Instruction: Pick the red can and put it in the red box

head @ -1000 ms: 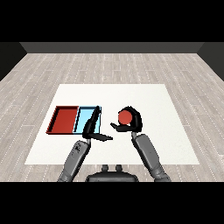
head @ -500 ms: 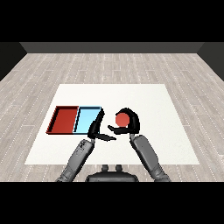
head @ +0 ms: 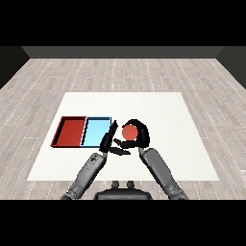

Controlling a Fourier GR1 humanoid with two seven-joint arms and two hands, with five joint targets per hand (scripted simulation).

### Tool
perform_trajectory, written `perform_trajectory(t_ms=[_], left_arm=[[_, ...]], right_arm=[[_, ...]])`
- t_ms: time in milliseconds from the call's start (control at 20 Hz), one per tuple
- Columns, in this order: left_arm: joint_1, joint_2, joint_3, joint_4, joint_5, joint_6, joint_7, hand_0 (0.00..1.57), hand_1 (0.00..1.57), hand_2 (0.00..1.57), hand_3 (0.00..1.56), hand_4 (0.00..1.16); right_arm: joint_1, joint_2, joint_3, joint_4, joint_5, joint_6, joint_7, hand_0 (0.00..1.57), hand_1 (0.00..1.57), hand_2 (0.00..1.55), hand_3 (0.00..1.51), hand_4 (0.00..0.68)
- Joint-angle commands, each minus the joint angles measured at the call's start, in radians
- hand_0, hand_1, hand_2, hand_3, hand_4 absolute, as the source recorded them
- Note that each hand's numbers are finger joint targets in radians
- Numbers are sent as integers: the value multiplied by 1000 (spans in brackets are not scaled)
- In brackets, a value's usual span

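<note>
At the white desk (head: pixel 158 110), the robot's right hand (head: pixel 137 137) curls around the red can (head: pixel 129 131), holding it near the desk's middle, just to the 3 o'clock side of the light blue tray (head: pixel 96 131). The left hand (head: pixel 109 139), fingers straight and open, stands at the blue tray's near right corner, its thumb reaching toward the can. The red tray (head: pixel 70 132) lies against the blue one at its 9 o'clock side, well apart from the can.
</note>
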Motion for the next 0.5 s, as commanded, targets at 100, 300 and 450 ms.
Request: perform_trajectory(t_ms=[100, 300, 450], left_arm=[[-19, 0, -35, -76, 28, 31, 76, 0, 0, 0, 0, 0], [-5, 0, -102, 24, 73, 65, -29, 0, 0, 0, 0, 0], [8, 0, -57, -27, 45, 8, -4, 0, 0, 0, 0, 0]], right_arm=[[37, 0, 26, 23, -51, 21, -83, 1442, 1442, 1431, 1392, 661], [32, 0, 43, 6, -115, 7, -59, 1482, 1482, 1436, 1400, 644], [-63, 0, 75, 26, -127, -73, -28, 1515, 1515, 1457, 1416, 660]])
